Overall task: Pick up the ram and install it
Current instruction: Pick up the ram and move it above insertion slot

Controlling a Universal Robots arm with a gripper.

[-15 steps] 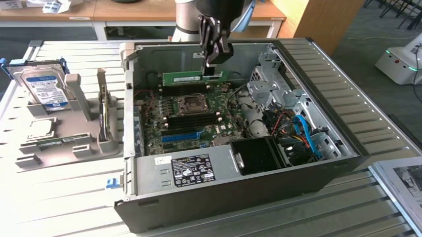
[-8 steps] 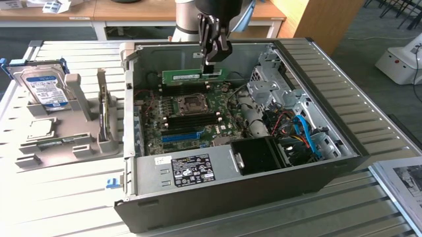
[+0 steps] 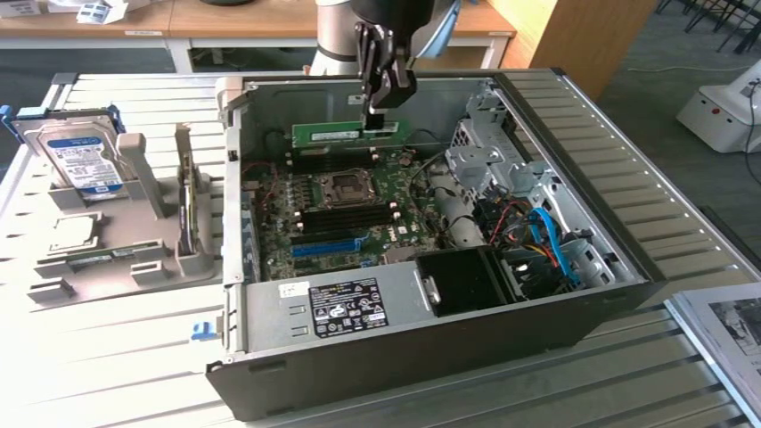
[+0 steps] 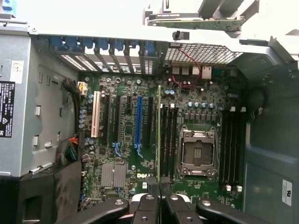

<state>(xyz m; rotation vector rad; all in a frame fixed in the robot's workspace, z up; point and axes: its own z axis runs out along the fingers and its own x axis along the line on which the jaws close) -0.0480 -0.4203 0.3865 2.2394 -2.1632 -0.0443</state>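
- Nearest the exterior camera, the open computer case (image 3: 416, 357) is found lying on its side with the interior exposed.
- On the case floor the motherboard (image 3: 345, 223) is seen; the memory slots (image 4: 169, 140) beside the processor socket (image 4: 197, 151) appear empty.
- Above the board's far end the gripper (image 3: 380, 109) is positioned, jaws drawn narrow and clamped on the ram (image 3: 339, 133).
- By its upper edge the ram is held, standing on edge, raised clear of the board and lined up along the slots.
- Progress: pick-up is judged complete. Seating is not yet achieved, so insertion into a slot is recorded as outstanding.
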